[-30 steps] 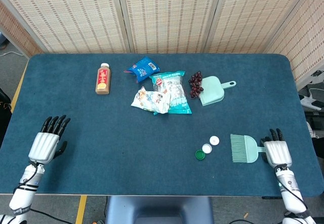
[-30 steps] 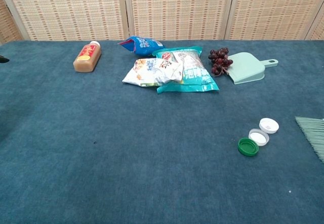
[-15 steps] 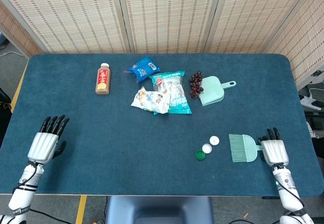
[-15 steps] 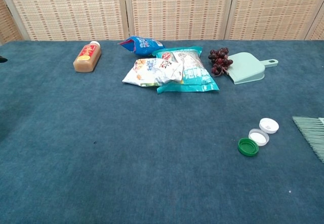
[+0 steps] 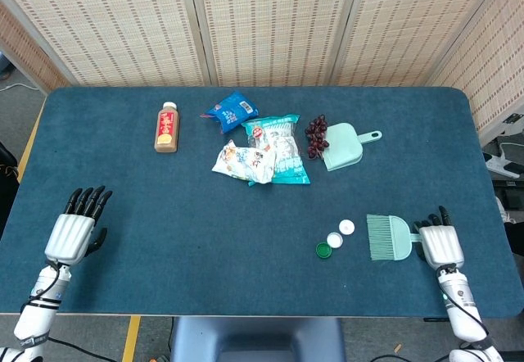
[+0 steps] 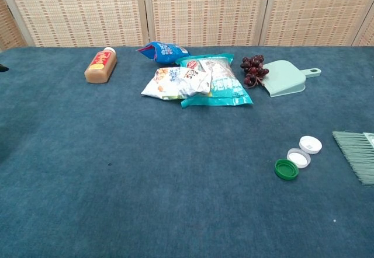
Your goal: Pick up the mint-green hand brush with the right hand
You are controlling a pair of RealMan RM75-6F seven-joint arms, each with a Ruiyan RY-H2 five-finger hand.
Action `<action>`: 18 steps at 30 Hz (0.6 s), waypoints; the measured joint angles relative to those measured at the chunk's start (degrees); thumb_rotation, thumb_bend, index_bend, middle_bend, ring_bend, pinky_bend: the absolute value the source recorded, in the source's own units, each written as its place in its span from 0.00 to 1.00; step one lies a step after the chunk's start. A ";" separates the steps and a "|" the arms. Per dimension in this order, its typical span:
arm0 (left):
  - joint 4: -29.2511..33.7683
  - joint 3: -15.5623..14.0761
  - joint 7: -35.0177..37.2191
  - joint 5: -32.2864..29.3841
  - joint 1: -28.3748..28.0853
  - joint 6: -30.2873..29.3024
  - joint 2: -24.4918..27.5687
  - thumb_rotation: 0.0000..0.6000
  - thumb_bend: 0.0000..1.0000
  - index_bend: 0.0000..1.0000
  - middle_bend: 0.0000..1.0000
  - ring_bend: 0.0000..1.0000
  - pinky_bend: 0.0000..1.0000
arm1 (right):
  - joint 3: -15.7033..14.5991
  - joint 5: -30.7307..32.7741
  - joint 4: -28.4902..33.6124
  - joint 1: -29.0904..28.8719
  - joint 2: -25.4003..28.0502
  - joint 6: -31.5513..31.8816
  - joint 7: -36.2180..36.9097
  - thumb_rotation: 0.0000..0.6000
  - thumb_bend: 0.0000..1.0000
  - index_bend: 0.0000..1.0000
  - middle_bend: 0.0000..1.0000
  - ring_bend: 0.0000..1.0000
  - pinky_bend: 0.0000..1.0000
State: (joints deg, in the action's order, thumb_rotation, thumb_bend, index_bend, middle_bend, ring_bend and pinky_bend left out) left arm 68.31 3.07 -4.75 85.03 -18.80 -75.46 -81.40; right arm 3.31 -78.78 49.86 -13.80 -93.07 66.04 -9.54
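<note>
The mint-green hand brush (image 5: pixel 390 237) lies at the table's front right, bristles pointing left. Its handle runs right under my right hand (image 5: pixel 440 243), which covers and grips the handle end, palm down, dark fingertips pointing away from me. In the chest view only the brush's bristle end (image 6: pixel 356 153) shows at the right edge; the right hand is outside that frame. My left hand (image 5: pixel 74 233) hovers palm down above the table near the front left edge, fingers apart, holding nothing.
Two white caps (image 5: pixel 346 227) and a green cap (image 5: pixel 324 251) sit just left of the bristles. Farther back are a mint dustpan (image 5: pixel 342 147), dark grapes (image 5: pixel 315 136), snack bags (image 5: pixel 266 153), a blue packet (image 5: pixel 233 110) and a small bottle (image 5: pixel 166 127).
My right hand and the brush have shifted together a little to the left and slightly away from me. The left hand has stayed put.
</note>
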 measured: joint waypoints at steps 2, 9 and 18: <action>0.22 0.00 -0.15 0.01 0.00 -0.03 0.03 1.00 0.45 0.00 0.00 0.00 0.05 | 0.02 -0.19 -0.81 -0.03 -0.55 0.23 0.24 1.00 0.42 0.84 0.68 0.34 0.09; 0.61 0.06 -0.56 -0.16 0.08 -0.10 0.06 1.00 0.45 0.00 0.00 0.00 0.05 | 0.59 -1.23 -5.70 -0.14 -3.60 3.33 2.85 1.00 0.50 0.99 0.84 0.53 0.17; 0.01 -0.01 0.00 -0.01 0.14 -0.20 0.02 1.00 0.45 0.00 0.00 0.00 0.05 | 0.03 -4.26 -8.23 -0.63 -3.13 6.48 7.10 1.00 0.54 1.00 0.90 0.63 0.18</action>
State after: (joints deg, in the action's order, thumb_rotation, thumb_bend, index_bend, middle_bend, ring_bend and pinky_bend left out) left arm 68.32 3.06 -4.74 85.02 -18.67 -75.66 -81.38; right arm 3.34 -83.04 41.62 -14.43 -96.20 72.52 -2.43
